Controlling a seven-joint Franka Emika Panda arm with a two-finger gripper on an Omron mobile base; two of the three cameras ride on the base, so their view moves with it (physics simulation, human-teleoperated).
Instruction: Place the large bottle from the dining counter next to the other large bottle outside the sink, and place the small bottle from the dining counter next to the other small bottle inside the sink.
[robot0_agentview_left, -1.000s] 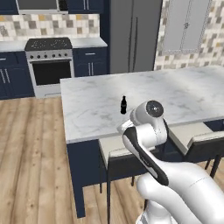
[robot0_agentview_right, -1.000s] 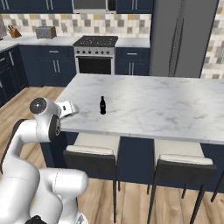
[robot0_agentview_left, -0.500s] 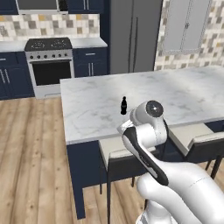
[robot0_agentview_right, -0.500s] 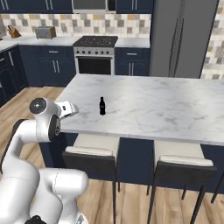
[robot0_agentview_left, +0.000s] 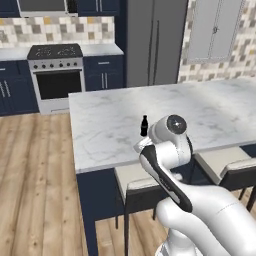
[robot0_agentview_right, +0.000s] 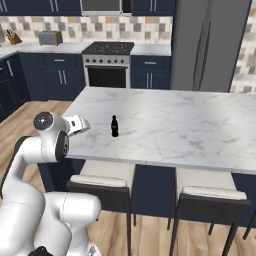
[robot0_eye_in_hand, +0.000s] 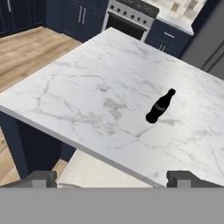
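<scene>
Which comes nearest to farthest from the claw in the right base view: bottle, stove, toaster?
1. Bottle, upright on the dining counter, just right of the claw.
2. Stove, against the back wall beyond the counter.
3. Toaster, on the rear counter, left of the stove.

the 2 base views look forward and down from behind the arm, 1 from its left, 1 from its right. both share the counter (robot0_agentview_left: 115, 120) (robot0_agentview_right: 190, 125), the bottle (robot0_agentview_left: 144, 126) (robot0_agentview_right: 114, 126) and the stove (robot0_agentview_left: 56, 75) (robot0_agentview_right: 107, 65) at 12 o'clock. the hand view sits near the counter's (robot0_eye_in_hand: 78, 96) front edge, bottle (robot0_eye_in_hand: 159, 106) right of centre.
</scene>
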